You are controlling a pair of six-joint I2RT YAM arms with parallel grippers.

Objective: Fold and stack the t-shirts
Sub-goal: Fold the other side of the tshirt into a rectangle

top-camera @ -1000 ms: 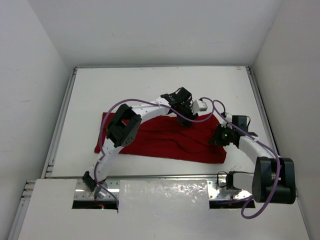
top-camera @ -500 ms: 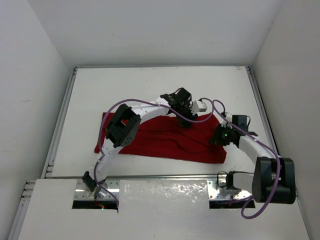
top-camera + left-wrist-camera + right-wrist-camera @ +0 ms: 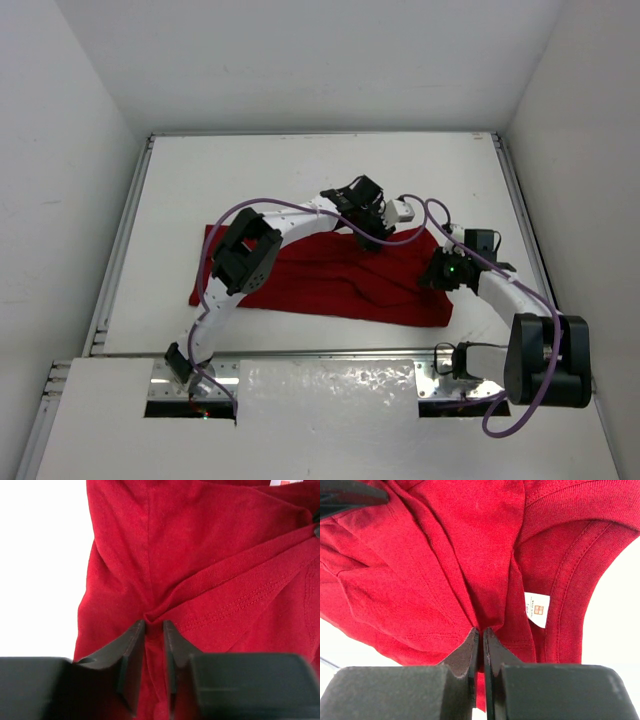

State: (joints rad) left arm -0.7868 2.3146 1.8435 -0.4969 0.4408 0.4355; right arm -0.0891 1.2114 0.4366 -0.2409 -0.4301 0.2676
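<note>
The t-shirt (image 3: 330, 280) lies on the worktop (image 3: 300, 170), stretched left to right across the middle. The left gripper (image 3: 372, 238) sits on its far edge, right of centre, with a fold between the fingers. The right gripper (image 3: 440, 272) sits on its right end, beside the collar label (image 3: 536, 609).

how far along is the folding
Early. Done: the t-shirt lies on the table as a wrinkled band, possibly folded once. In hand: left gripper pinches a ridge of cloth, right gripper is shut on cloth by the collar. Left: finish folding; no stack shows.
</note>
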